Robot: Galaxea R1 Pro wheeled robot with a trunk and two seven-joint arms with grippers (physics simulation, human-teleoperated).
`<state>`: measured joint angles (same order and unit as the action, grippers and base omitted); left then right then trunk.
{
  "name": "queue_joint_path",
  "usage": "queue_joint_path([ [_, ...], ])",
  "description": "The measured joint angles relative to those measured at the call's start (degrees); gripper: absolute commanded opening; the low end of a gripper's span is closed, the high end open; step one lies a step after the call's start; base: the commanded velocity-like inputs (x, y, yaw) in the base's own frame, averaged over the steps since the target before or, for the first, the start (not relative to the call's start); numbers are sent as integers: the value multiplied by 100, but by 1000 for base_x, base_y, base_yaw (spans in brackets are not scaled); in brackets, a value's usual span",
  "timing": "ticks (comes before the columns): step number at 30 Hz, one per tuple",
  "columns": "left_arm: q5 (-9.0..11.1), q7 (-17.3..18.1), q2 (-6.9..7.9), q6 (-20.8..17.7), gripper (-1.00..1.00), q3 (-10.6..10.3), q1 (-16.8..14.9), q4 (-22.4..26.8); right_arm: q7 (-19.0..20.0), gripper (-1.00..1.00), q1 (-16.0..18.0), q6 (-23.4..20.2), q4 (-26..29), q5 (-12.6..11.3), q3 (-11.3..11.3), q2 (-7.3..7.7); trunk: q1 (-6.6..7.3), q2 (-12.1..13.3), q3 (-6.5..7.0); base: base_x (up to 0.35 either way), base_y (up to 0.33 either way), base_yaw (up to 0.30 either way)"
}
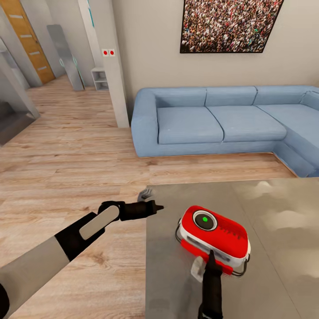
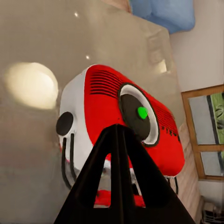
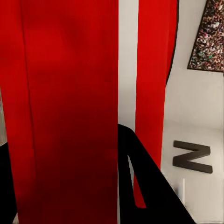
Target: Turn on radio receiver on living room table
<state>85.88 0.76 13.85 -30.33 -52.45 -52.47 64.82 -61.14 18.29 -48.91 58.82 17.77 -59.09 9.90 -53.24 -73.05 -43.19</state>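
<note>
the radio receiver [image 1: 214, 237] is held up above the table [image 1: 274, 270], near the table's corner that faces the blue sofa [image 1: 221, 119], its dark dial with the green dot [image 1: 204, 219] facing up. the right gripper [image 1: 211, 258] holds the radio's near side. the left gripper [image 1: 156, 207] hovers just beside the table's edge, fingers together, pointing toward the radio. a framed crowd picture [image 1: 230, 24] hangs above the sofa.

My left arm reaches forward and rightward, its pincer [image 1: 153, 207] pinched to a point. My right pincer [image 1: 211, 256] points straight ahead, fingers closed on the radio.
</note>
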Motion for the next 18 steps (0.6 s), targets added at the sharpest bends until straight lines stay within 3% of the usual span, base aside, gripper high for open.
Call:
queue_joint_path([
  [5,-2,227,-14,34,-100,-21,0,-300,282,-100,-1,-194,518,13,179,188,0,0,0,0,0,0],
  [15,-2,266,-24,50,-100,-230,0,-379,474,-100,-1,-261,941,28,273,288,0,0,0,0,0,0],
  [18,-2,266,-29,93,-100,-254,0,-381,803,-100,-1,-292,1323,-1,519,450,0,0,0,0,0,0],
])
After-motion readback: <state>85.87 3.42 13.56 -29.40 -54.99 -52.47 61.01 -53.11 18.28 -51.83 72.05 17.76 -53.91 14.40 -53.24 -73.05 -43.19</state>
